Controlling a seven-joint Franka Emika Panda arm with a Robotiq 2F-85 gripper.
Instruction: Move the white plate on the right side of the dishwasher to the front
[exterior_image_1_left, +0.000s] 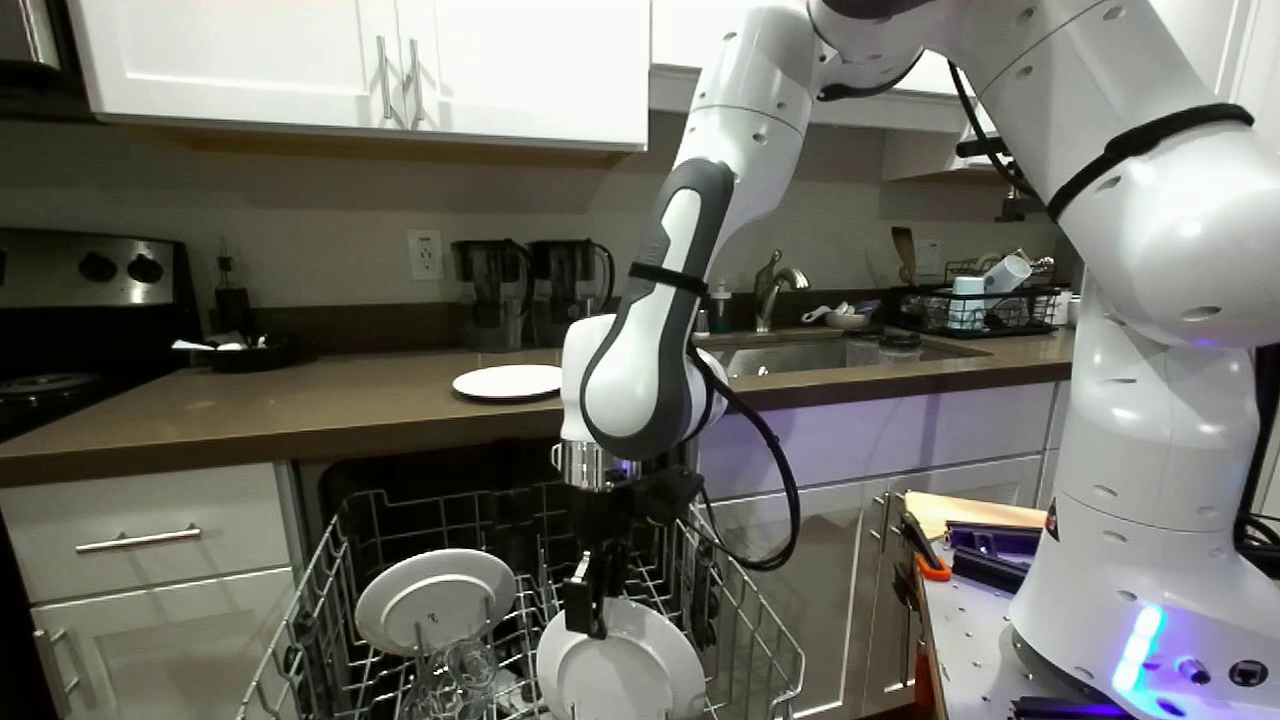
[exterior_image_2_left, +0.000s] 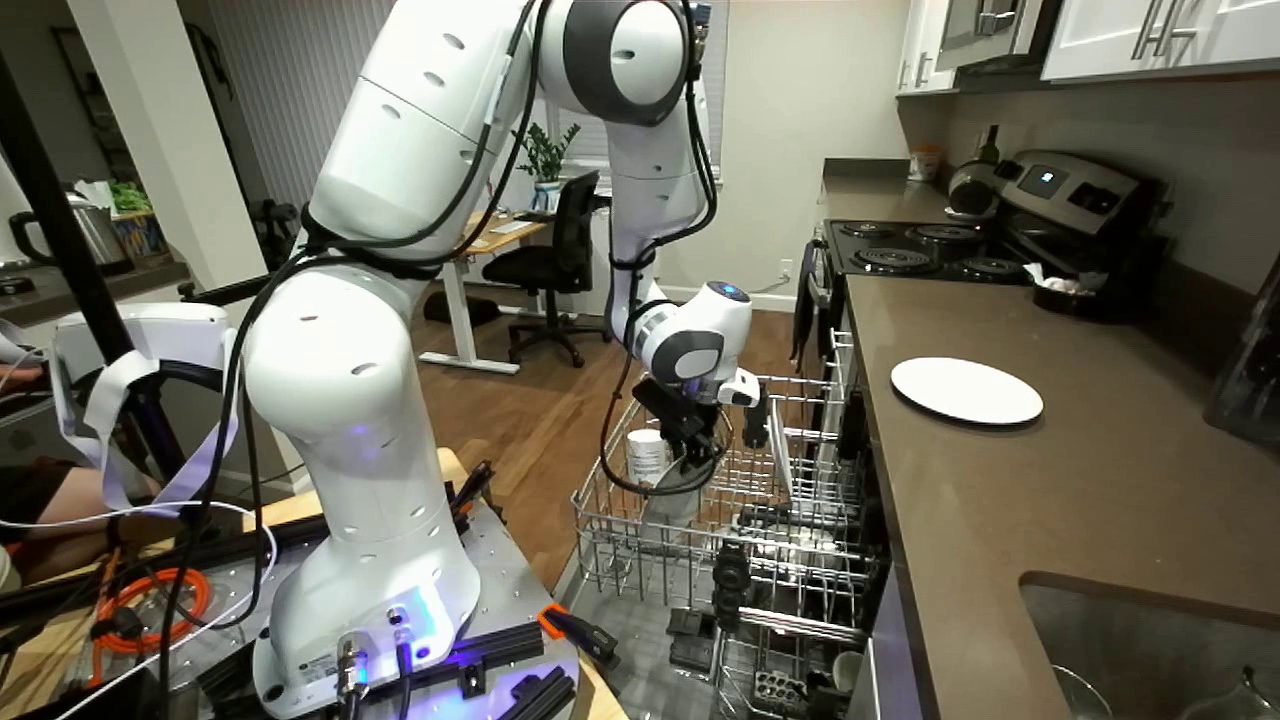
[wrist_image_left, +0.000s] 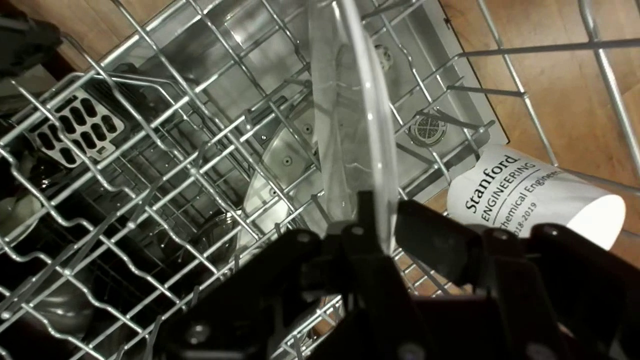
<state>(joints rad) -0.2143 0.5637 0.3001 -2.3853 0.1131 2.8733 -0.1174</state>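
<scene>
In an exterior view the gripper (exterior_image_1_left: 590, 612) is at the top rim of the white plate (exterior_image_1_left: 625, 665), right side of the dishwasher (exterior_image_1_left: 450, 465), so the grasp, I'd guess. In an exterior view a cup (exterior_image_2_left: 648, 456) stands near it, so next is probably squeeze, lift, bring forward. Wrist view: plate's edge-on, thin, shiny, between the jaws, can't tell if clamped.

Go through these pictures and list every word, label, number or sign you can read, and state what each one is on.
"Stanford": on the white cup, wrist view.
"ENGINEERING": same white cup.
"hemical Engineer": same white cup, both ends unclear.
"018-2019": same white cup, start unclear.
Too small or blurred to read, in an exterior view: the lit stove display and the small print on the robot base.
</scene>
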